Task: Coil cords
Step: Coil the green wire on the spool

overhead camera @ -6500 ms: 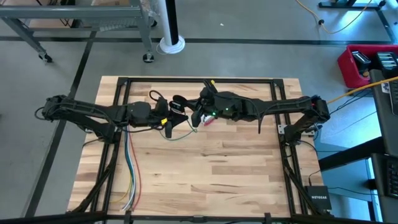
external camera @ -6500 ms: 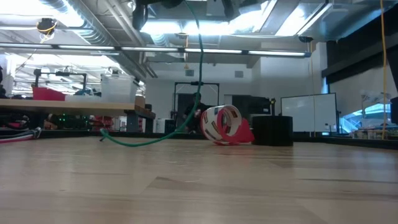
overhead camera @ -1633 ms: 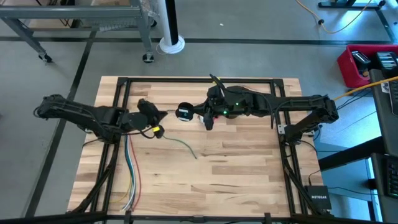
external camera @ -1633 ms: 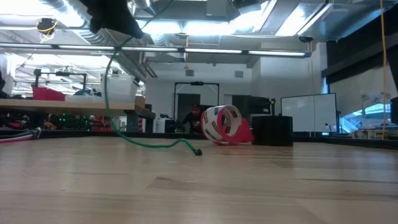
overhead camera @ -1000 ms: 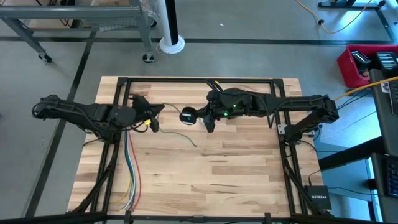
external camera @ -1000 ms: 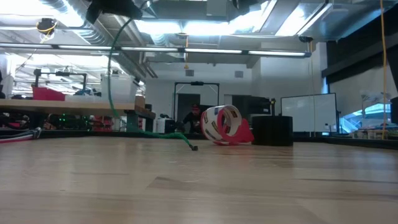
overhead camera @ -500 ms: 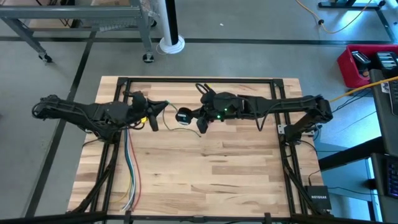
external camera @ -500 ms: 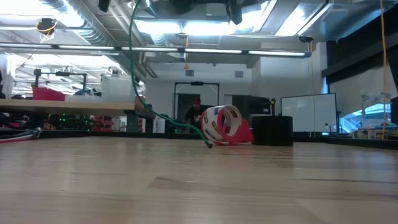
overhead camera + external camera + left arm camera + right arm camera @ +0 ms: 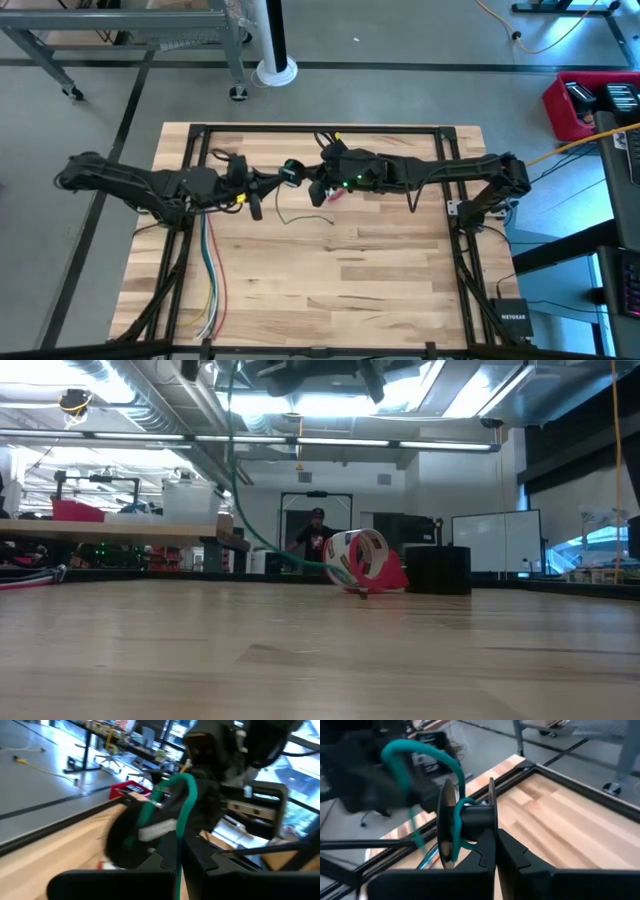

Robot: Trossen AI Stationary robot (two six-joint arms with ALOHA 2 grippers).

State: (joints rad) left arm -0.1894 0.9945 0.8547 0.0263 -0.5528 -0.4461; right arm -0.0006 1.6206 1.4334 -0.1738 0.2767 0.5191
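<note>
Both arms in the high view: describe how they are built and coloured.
The left arm and the right arm are dark, slender and jointed. A small green light glows on the right arm's wrist. The left gripper carries a yellow spot beside it. The fingers are flat black plates with notched edges.

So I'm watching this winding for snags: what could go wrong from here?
1. The thin green cord has a free tail trailing on the table; it might catch the red-and-white tape roll.
2. The right end effector pinches the small black spool by its edge, so it may twist loose.
3. The left end effector is close; they could collide.
</note>
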